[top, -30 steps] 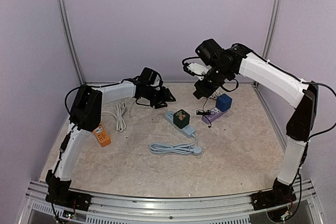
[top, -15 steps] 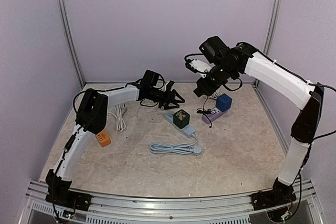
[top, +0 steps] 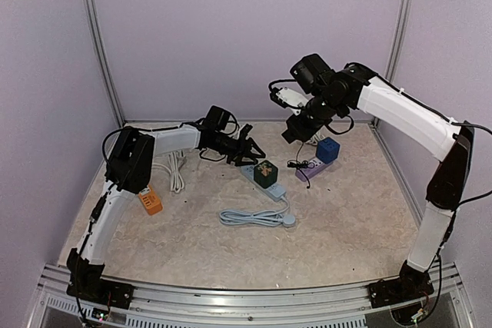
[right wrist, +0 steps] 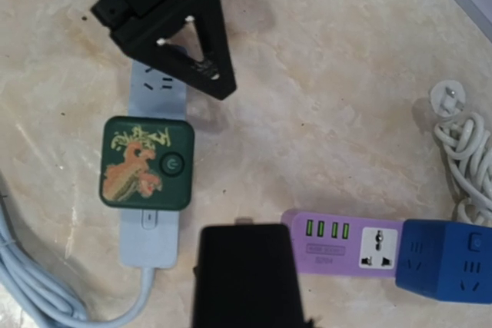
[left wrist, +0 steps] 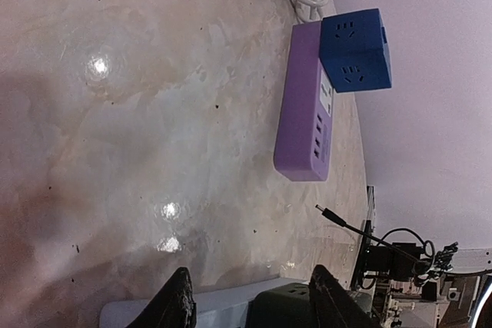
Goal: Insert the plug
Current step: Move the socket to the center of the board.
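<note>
My right gripper (top: 298,127) hangs above the table's far side, shut on a black plug block (right wrist: 244,278). A metal prong tip (right wrist: 244,221) shows at the block's top edge, and its thin cable dangles down to a barrel tip (left wrist: 330,215). Below lies a light blue power strip (right wrist: 150,236) carrying a dark green cube adapter (right wrist: 146,163). A purple power strip (right wrist: 342,245) lies to its right. My left gripper (top: 250,151) is open, low over the blue strip's far end. Its fingertips (left wrist: 175,305) stand apart with the strip (left wrist: 223,305) and green cube (left wrist: 288,305) showing between them.
A blue cube socket (top: 328,150) sits on the purple strip's far end. The blue strip's cable (top: 254,218) coils toward the front. A white cable bundle (top: 177,168) and an orange block (top: 149,201) lie at the left. A white plug and cord (right wrist: 461,136) lie at the back right.
My left gripper has swung right to the blue strip's far end, and its jaws have narrowed somewhat. The right arm shifted slightly up and right, still holding the black plug.
</note>
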{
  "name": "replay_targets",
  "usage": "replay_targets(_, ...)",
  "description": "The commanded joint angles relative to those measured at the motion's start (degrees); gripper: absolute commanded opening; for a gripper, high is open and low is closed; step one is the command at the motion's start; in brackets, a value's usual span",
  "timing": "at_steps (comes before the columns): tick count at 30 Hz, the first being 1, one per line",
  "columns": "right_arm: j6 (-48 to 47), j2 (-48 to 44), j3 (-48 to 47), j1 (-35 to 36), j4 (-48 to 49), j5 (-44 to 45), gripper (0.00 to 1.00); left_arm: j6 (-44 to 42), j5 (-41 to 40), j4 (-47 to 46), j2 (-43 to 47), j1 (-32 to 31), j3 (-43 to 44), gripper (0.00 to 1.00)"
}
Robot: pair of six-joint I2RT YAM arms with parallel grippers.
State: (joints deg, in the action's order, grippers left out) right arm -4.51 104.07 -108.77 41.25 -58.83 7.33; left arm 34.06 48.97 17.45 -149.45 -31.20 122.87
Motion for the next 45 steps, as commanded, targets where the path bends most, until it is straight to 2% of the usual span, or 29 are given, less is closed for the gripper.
replay_targets(1, 0.9, -1.0, -1.4, 1.3, -0.4, 0.4, 0.00, -4.0, -7.3, 11.0, 1.8, -0.5, -6.4, 0.49)
replay_targets(6, 1.2, -0.9, -1.9, 2.2, -1.1, 1.3, 0.00, -6.1, -7.6, 12.7, 3.5, -1.8, -9.4, 0.49)
replay_targets(12, 1.9, -1.5, -1.0, 2.7, -0.5, 1.9, 0.00, -3.1, -12.3, 4.3, 6.2, -1.5, -11.9, 0.49)
replay_targets(15, 2.2, -1.9, -0.5, 3.1, -0.6, 2.4, 0.00, -4.6, -18.3, 3.9, 7.1, -0.9, -8.7, 0.51)
replay_targets(18, 2.4, -2.4, -0.4, 3.5, -0.9, 3.0, 0.00, -6.6, -22.9, 9.7, 5.3, 0.1, -0.6, 0.52)
replay_targets(22, 2.6, -3.1, 0.3, 3.7, -0.9, 3.5, 0.00, -8.1, -23.5, 12.2, 0.4, 0.7, 5.6, 0.52)
replay_targets(25, 2.7, -3.4, 1.5, 3.8, -0.8, 4.1, 0.00, -8.1, -19.4, 9.8, -0.9, 0.9, 6.1, 0.52)
replay_targets(30, 3.0, -4.2, 3.2, 3.8, -0.5, 4.2, 0.00, -8.1, -13.6, 11.3, -5.5, 1.2, 11.6, 0.51)
replay_targets(39, 3.4, -5.1, 4.3, 4.1, -0.5, 4.2, 0.00, -11.2, 7.7, 7.5, -9.0, 1.0, 11.4, 0.51)
replay_targets(42, 3.4, -5.2, 4.1, 4.3, -0.7, 4.2, 0.00, -12.0, 11.1, 8.6, -9.4, 1.0, 10.7, 0.48)
replay_targets(45, 3.4, -5.5, 4.0, 4.5, -1.0, 4.4, 0.00, -12.9, 9.6, 9.6, -7.9, 1.0, 6.1, 0.47)
